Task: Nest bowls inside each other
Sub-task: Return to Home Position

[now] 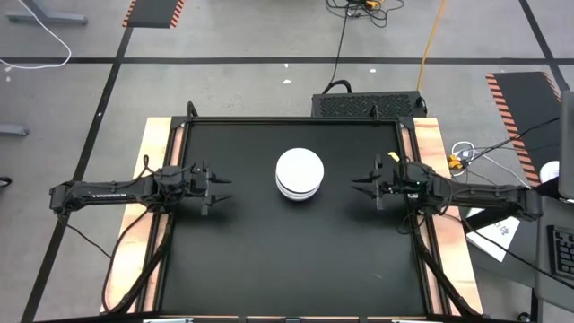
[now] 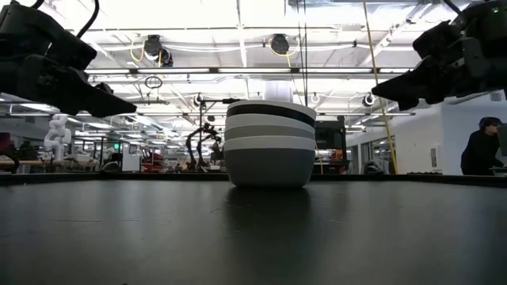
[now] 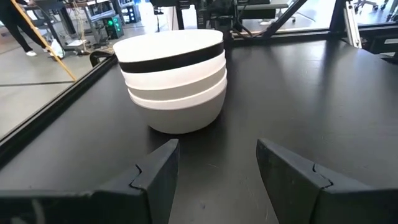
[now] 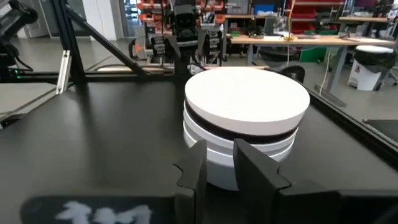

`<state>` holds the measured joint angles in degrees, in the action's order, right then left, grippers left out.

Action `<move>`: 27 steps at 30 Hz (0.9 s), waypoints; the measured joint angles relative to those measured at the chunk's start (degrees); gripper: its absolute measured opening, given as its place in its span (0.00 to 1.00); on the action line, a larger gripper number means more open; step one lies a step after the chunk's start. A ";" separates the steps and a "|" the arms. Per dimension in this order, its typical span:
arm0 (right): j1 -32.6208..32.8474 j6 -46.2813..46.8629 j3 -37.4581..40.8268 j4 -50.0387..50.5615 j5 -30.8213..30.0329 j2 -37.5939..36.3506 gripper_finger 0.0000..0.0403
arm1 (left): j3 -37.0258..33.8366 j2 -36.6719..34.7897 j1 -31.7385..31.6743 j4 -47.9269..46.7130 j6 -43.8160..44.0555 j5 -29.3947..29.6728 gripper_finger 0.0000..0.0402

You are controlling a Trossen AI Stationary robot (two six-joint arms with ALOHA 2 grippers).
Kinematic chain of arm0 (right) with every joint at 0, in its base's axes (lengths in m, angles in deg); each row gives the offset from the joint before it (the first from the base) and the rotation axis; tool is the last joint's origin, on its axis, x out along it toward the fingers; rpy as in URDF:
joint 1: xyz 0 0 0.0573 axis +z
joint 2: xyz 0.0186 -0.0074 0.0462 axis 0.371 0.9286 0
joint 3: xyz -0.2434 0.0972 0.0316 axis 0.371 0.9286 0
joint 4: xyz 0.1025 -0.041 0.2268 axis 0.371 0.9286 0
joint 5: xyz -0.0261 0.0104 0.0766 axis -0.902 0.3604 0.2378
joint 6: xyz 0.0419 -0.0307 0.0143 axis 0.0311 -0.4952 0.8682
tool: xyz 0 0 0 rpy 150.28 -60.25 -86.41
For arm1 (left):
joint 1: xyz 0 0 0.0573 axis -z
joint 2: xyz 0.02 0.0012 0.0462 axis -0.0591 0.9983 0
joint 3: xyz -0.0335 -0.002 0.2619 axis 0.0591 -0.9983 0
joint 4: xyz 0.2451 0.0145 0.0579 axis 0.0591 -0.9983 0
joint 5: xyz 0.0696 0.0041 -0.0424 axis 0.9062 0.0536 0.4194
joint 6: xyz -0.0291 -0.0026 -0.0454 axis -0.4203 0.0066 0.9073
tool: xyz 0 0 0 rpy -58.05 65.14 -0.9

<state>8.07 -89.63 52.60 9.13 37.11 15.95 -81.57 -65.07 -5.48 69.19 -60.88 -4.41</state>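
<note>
– Fingers of the left pincer (image 3: 217, 146) sit closest in its wrist view, spread wide with nothing between them. Why park so far from the bowls?
– As I read it, the nesting is finished. One stack of bowls (image 1: 299, 173) stands about midway between the worktop's left and right edges. Each arm hangs above the surface near its own edge, well apart from the stack. That looks like parking clear so nothing nudges it.
– And the right pincer (image 4: 219, 146)?
– It faces the stack from the right edge, fingers drawn nearly together with only a narrow gap, pinching nothing.
– How do the bowls sit?
– Mouths up, each sunk into the one below, so mostly rims show. A grey bowl (image 2: 269, 166) at the bottom touches the worktop, with pale rims above it. The black bowl (image 3: 168, 61) shows as a dark band, and a white bowl (image 4: 249, 93) sits on top. The rims look level, so I'd expect it to stand steady.
– Surface?
– The worktop (image 1: 269, 260) is matte black, with wooden strips (image 1: 430, 179) along its left and right edges.
– Room?
– An open workshop: ceiling lights, benches, cables on a grey floor, and a person (image 2: 482, 150) far beyond the worktop.
</note>
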 joint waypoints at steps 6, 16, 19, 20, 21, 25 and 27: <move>0.02 0.13 0.44 4.12 0.03 -6.56 0.16 | 0.00 0.00 0.00 0.90 -0.31 -1.65 0.54; 1.55 0.24 1.16 13.21 0.27 -15.73 0.16 | 0.00 -0.02 0.00 4.22 -2.58 -7.92 0.54; 3.41 0.24 1.18 14.54 0.22 -18.56 0.16 | 0.00 0.00 -0.02 3.89 -1.71 -7.64 0.54; 4.02 0.41 1.18 14.97 0.22 -19.31 0.16 | 0.00 0.00 -0.02 3.95 -1.51 -7.60 0.54; 4.61 0.57 1.18 15.33 0.22 -20.08 0.16 | 0.00 0.00 -0.02 3.96 -1.10 -7.60 0.54; 6.51 1.00 1.18 16.86 0.24 -22.32 0.16 | 0.00 -0.02 -0.04 4.91 1.16 -7.58 0.54; 6.98 0.63 1.18 17.36 0.22 -22.67 0.16 | 0.00 0.00 -0.04 4.73 2.00 -7.53 0.54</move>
<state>15.05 -89.00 53.78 26.49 37.34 -6.71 -81.57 -65.07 -5.52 73.92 -58.87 -11.94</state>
